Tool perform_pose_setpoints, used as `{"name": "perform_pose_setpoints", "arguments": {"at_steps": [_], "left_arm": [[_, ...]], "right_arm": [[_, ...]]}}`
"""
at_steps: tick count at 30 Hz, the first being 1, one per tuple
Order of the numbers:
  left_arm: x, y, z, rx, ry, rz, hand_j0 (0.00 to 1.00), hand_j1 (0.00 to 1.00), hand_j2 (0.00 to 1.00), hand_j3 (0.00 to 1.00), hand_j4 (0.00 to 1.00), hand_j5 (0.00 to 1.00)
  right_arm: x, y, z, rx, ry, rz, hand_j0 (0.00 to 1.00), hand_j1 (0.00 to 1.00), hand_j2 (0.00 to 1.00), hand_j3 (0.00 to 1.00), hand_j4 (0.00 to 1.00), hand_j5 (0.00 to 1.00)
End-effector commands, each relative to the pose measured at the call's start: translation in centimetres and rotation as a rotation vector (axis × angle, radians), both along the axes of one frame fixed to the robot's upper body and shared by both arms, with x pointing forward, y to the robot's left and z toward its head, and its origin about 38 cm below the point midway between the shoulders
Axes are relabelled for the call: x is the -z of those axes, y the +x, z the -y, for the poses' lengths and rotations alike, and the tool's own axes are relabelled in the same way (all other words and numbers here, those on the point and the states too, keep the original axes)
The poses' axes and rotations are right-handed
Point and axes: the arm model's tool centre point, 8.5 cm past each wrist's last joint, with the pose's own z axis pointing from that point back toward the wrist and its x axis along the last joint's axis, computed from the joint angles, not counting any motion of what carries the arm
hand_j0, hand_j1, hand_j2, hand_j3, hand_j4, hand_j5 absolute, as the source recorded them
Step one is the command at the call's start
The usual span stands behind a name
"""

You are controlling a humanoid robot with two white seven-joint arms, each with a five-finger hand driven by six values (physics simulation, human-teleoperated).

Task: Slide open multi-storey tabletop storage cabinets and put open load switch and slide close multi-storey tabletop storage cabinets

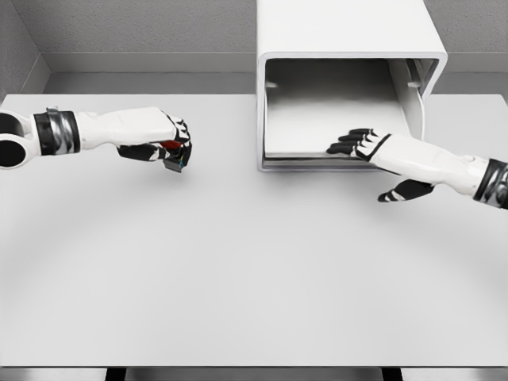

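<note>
White boxy storage cabinet (349,32) sits open on the pale grey worktop (238,278). Left robot hand (171,147) grips the red-and-black load switch (175,151); right robot hand (373,147) rests released at the drawer edge.

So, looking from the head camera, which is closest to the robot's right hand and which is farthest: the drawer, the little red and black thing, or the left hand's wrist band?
Measured from the right hand:
1. Drawer, open, fingertips at its front edge.
2. Switch, left of the cabinet, gripped in the left hand.
3. Wrist band, far left.
</note>
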Motion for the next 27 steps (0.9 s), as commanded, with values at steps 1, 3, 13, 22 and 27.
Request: {"name": "perform_pose_setpoints", "arguments": {"at_steps": [1,3,13,22,27], "left_arm": [[-0.5,-0.6,0.2,0.016,-0.013,0.003,0.37,0.37,0.37,0.37,0.37,0.37],[-0.5,-0.8,0.6,0.029,-0.016,0.002,0.37,0.37,0.37,0.37,0.37,0.37],[-1.3,-2.2,1.5,0.080,-0.032,0.011,0.37,0.37,0.37,0.37,0.37,0.37],[-2.8,-2.6,2.7,0.120,-0.044,0.041,0.37,0.37,0.37,0.37,0.37,0.37],[-3.8,-2.7,3.2,0.141,-0.045,0.063,0.38,0.38,0.38,0.38,0.38,0.38]], "right_arm": [[-1.4,-0.4,-0.1,-0.014,0.001,0.033,1.00,1.00,1.00,1.00,1.00,1.00],[-1.5,-0.8,-0.4,-0.029,-0.003,0.036,1.00,1.00,1.00,1.00,1.00,1.00],[-0.8,-2.4,-0.1,-0.036,-0.008,0.017,1.00,1.00,1.00,1.00,1.00,1.00],[-4.1,-2.5,0.9,-0.014,0.048,0.089,1.00,1.00,1.00,1.00,1.00,1.00],[-4.2,-2.5,0.5,-0.021,0.062,0.095,1.00,1.00,1.00,1.00,1.00,1.00]]}}
